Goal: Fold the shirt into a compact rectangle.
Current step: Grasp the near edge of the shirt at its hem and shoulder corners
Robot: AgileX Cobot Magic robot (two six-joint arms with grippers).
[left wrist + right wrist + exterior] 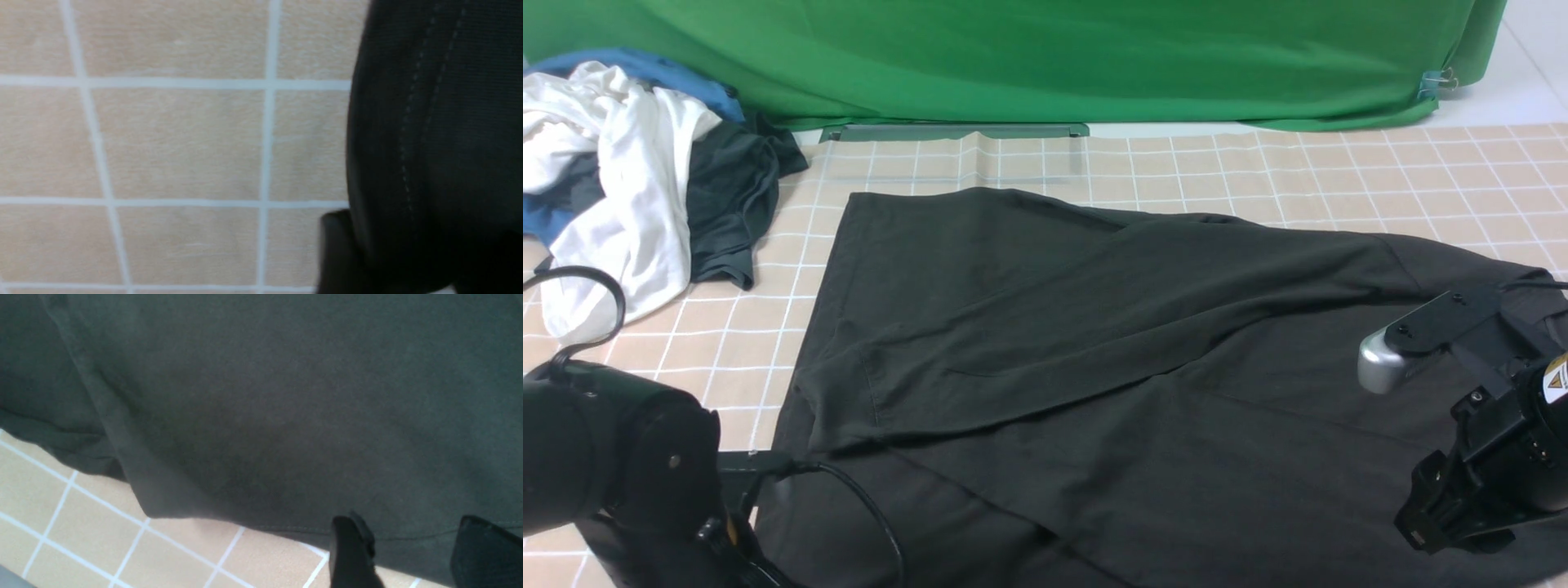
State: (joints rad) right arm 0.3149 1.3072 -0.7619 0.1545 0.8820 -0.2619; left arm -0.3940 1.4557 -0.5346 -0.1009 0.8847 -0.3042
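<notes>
The black shirt [1094,351] lies spread over the checked tablecloth [1339,163], with one sleeve folded slantwise across its body. No logo or label shows. My left arm [621,457] sits at the shirt's near left corner, and its fingers are hidden in the front view. In the left wrist view the left gripper [408,261] straddles the stitched hem [412,134], jaws apart with cloth between them. My right arm [1494,441] hovers over the shirt's right side. The right gripper [412,539] stands open over the hem [286,528], which lies flat.
A heap of white, blue and dark clothes [629,163] sits at the back left of the table. A green backdrop [1045,57] hangs along the far edge. Bare checked cloth shows left of the shirt [163,143] and behind it.
</notes>
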